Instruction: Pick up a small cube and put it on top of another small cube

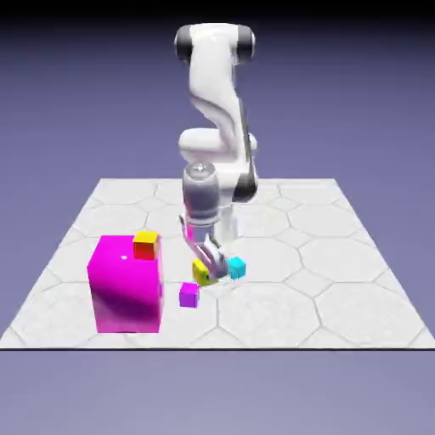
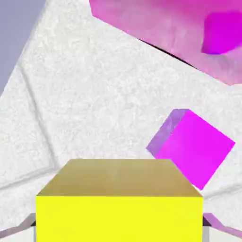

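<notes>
1. Hand view: the yellow cube (image 2: 119, 218) fills the gap between the fingertips of my gripper (image 2: 119, 228). Jaws drawn in to the cube's width, one on each side; I read this as a hold on it.
2. Cube position, exterior view: under the hand, between the purple cube (image 1: 189, 296) and the cyan cube (image 1: 237, 268), nearer the camera than the robot's base. I cannot tell whether its underside touches the table (image 1: 280, 319).
3. Risk, grip: I cannot see how deep the pads sit on the cube's sides. If shallow, a quick lift could let it slip or pivot. Slow lift advised.
4. Risk, neighbours: purple cube is close by, turned at an angle to mine in the hand view; cyan cube is just beside the hand in the exterior view. Cause of trouble would be sideways travel before height is gained: a finger or the held cube could shove either one.
5. Risk, wrong target: the task names only another small cube. Purple, cyan and the red cube with the yellow top (image 1: 146, 245) are all candidates; I cannot settle which.
6. Risk, height: that last one rests on the big magenta block (image 1: 126, 293), at the exterior view's left. Should it be the target, too low an approach would strike the block or knock its cube off. Off-centre release would likely topple any stack.
</notes>
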You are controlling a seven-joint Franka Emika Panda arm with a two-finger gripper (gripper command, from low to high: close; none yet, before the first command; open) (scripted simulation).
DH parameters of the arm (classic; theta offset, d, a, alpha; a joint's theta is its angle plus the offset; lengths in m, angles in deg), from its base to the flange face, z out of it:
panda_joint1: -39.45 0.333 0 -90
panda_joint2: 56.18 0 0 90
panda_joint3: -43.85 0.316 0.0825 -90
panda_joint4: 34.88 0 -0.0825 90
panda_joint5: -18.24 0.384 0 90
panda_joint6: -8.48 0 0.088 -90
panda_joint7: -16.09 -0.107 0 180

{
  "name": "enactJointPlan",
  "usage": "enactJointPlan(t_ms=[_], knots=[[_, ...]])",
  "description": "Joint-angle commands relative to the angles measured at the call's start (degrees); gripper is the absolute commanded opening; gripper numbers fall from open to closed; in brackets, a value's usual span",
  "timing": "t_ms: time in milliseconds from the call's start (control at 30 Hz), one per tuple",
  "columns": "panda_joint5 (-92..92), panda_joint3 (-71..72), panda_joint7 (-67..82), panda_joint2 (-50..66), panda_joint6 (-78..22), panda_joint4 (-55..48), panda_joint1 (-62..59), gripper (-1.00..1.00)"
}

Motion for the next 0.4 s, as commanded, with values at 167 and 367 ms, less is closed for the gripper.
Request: enactJointPlan(t_ms=[167,367], knots=[[2.71,-0.12,2.52,6.83,8.44,1.50,-0.83,-1.00],[3.33,0.22,3.00,9.77,11.37,1.49,-0.91,1.00]])
